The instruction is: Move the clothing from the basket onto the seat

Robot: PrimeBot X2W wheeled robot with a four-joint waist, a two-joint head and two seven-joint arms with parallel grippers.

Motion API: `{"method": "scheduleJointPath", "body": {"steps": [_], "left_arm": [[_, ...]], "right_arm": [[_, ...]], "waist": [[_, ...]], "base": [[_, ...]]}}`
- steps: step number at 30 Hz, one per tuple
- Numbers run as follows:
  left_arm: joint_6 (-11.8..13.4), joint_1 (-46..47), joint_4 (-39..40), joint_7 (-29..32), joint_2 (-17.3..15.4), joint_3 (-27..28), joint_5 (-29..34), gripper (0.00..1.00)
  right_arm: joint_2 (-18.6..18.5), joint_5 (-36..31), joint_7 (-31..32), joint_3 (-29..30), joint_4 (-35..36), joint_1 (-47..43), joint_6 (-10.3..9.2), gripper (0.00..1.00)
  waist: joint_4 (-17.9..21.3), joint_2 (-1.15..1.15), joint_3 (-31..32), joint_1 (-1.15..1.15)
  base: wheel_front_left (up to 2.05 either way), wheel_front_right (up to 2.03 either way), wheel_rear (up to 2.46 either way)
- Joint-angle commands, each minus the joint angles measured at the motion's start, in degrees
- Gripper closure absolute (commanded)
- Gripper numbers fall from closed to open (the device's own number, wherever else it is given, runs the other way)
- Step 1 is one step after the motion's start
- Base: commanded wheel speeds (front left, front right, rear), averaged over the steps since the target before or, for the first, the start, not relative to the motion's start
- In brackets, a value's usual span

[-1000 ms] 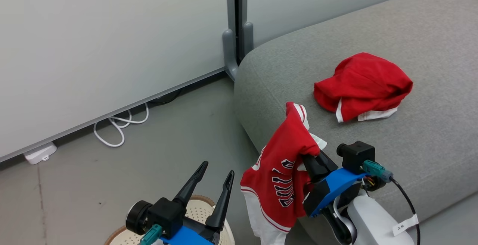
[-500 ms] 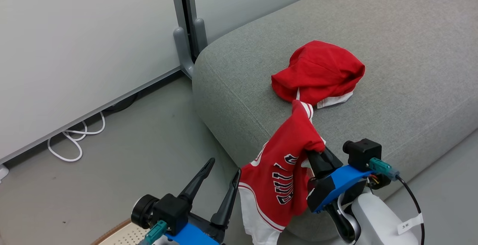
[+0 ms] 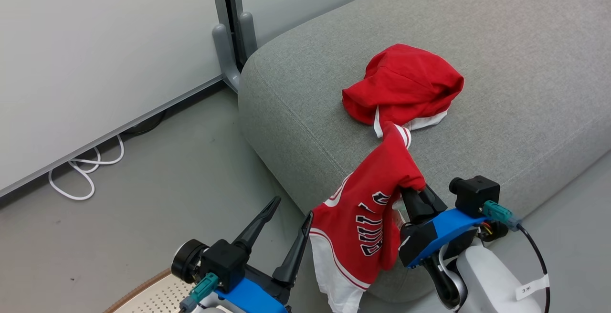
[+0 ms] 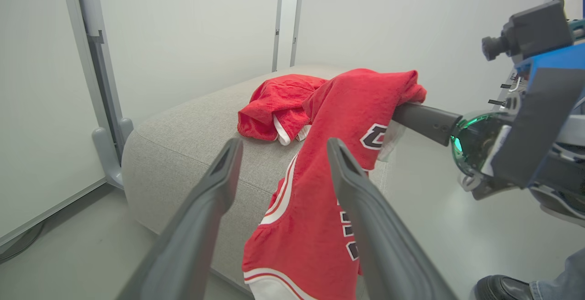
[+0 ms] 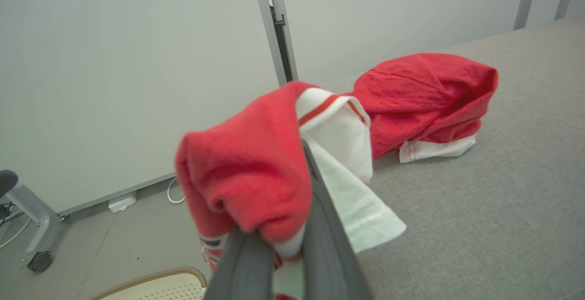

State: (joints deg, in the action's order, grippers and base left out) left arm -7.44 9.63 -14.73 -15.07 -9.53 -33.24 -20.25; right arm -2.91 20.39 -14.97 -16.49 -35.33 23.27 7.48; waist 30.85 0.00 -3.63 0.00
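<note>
- The right gripper (image 3: 414, 196) has its two dark fingers pressed together on a bunched fold near the top of the lettered jersey (image 3: 367, 208) — a firm pinch, with red cloth wrapped over the fingertips.
- The jersey hangs from that pinch at the couch's near front edge. Its body, with the black-and-white lettering, drapes down in front of the couch's side, and its white hem dangles free at the bottom.
- A striped white-and-red trim end of the jersey sticks up above the fingers, towards the second red garment (image 3: 405, 84). From the head view the two overlap; whether they touch I cannot tell.
- That second garment lies crumpled on top of the couch (image 3: 525, 65), back from the rounded corner, with a strip of white trim showing at its near edge.
- The left gripper (image 3: 292, 208) is spread wide and holds nothing — its fingers point up towards the couch, just left of the hanging jersey and apart from it.
- The basket (image 3: 162, 296) is on the floor below the left gripper; its cream perforated surface and brown rim show at the bottom edge, and no clothing shows on the part in view.
- A white cable (image 3: 81, 179) lies looped on the grey floor along the foot of the pale wall panel (image 3: 95, 41).
- In the left wrist view a person's dark shoe (image 4: 498, 287) stands on the floor beyond the right arm.
</note>
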Motion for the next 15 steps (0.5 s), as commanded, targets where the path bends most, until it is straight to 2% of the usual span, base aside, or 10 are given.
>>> {"method": "scheduleJointPath", "body": {"steps": [1, 9, 15], "left_arm": [[-0.1, 0.9, -0.1, -0.2, -0.4, 0.2, -0.3, 0.0], [-0.1, -0.2, 1.0, -0.2, -0.8, 2.1, 0.9, 0.0], [-0.1, -0.3, 3.2, -0.2, -2.1, 3.4, 2.7, 0.0]], "right_arm": [[0.0, 0.1, -0.3, 0.2, 0.4, -0.3, 0.04, 1.0], [0.0, 0.6, -0.3, 0.5, 0.3, 4.4, 0.04, 1.0], [0.0, -3.1, -0.3, 5.4, 0.9, 13.7, 0.04, 1.0]], "waist": [[0.0, 0.0, -0.1, 0.0], [0.0, 0.0, -1.9, 0.0], [-0.1, 0.0, -5.7, 0.0]], "base": [[0.0, 0.0, 0.0], [0.0, 0.0, 0.0], [0.0, 0.0, 0.0]]}}
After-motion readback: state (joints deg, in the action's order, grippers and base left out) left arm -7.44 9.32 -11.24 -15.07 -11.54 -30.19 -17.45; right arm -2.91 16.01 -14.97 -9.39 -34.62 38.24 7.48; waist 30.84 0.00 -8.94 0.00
